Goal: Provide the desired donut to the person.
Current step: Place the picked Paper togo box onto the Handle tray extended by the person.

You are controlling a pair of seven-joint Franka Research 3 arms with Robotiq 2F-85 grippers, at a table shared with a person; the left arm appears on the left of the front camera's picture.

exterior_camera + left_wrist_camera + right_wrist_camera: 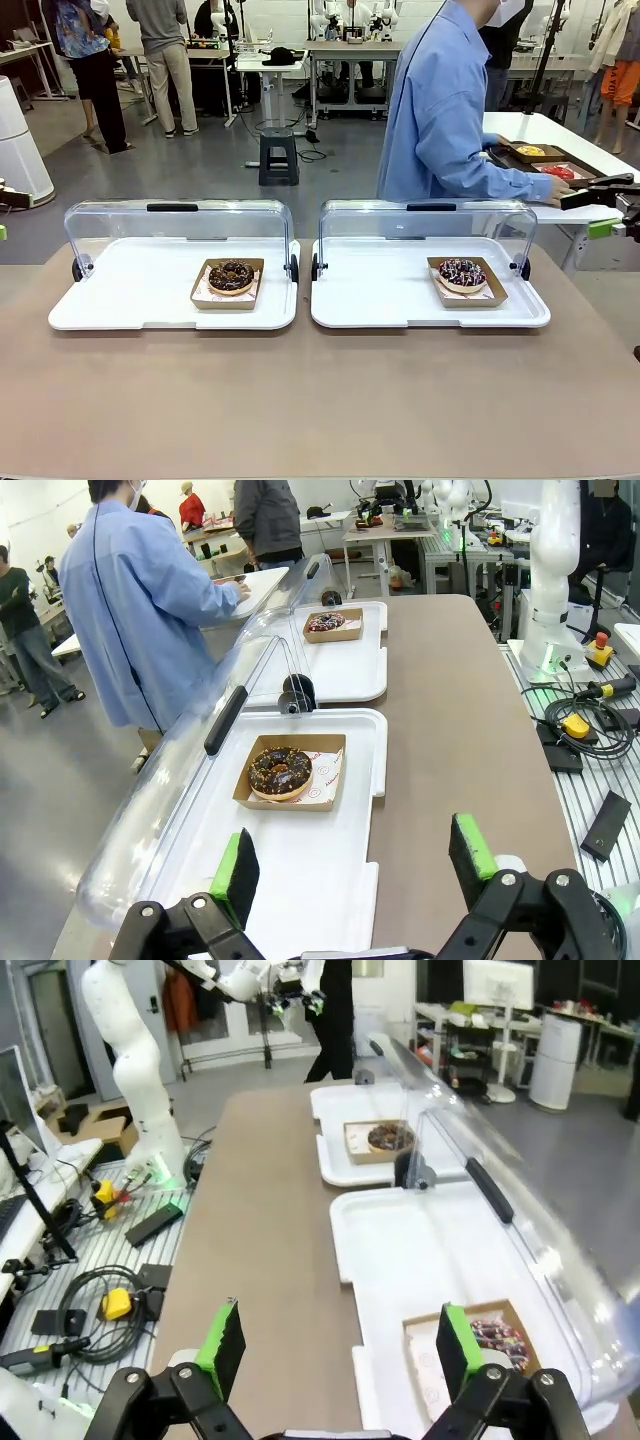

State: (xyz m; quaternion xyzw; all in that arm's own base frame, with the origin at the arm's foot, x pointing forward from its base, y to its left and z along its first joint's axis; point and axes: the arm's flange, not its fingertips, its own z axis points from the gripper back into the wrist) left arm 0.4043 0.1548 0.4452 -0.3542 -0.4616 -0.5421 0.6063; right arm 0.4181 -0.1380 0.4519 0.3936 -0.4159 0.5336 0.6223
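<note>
- Two donuts are sitting on the table (320, 420), each in a small brown paper box on a white tray with its clear lid tipped up at the far side.
- One chocolate donut (231, 276) is lying on the left tray (120, 305), and one sprinkled donut (462, 273) is lying on the right tray (380, 305).
- The person (445, 110) is standing at the far side, turning away and reaching to another table on the right. No one is pointing at a donut right now, so the robot could be picking the wrong one.
- The left hand (355, 865) is hanging out past the left end of the left tray with its fingers wide apart, holding nothing.
- The right hand (335, 1350) is hanging out past the right end of the right tray, fingers also wide apart and holding nothing.
- Squeezing too hard could be squashing a soft donut or smearing its icing.
- Grabbing only the thin paper box could be bending it, and the donut could be sliding out.
- Reaching in too high could be bumping a clear lid (180, 225) and knocking it shut.
- Handing over while the person is looking away could be dropping the donut.
</note>
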